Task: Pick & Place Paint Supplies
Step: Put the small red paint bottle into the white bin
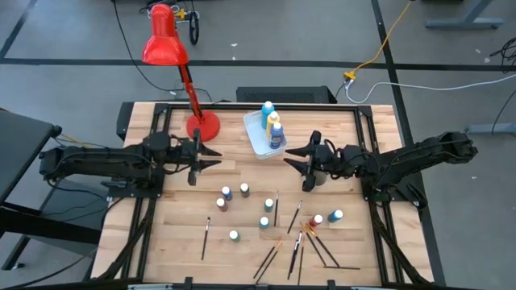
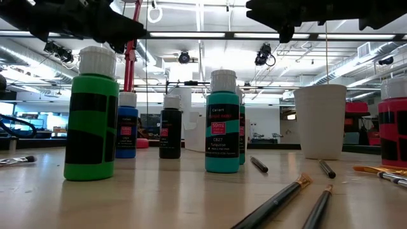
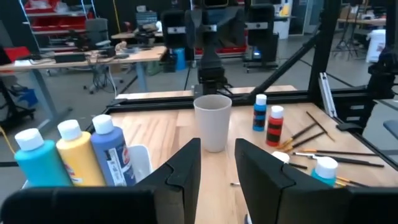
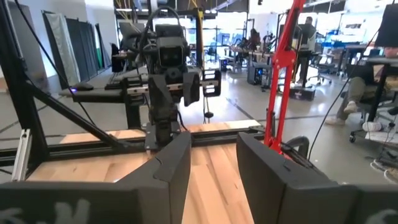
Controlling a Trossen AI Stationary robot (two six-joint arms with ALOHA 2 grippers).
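Left fingers spread, empty, over bench left-centre. Tub far-centre, three bottles in. Loose bottles, brushes near-centre: crowded, my reach could topple neighbours. Right fingers spread, empty; cup below risks knock.

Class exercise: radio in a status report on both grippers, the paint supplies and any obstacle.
Left gripper and right gripper open, empty, above the table. Three bottles in the white tub; other bottles and paintbrushes loose on the table. White cup beneath the right gripper.
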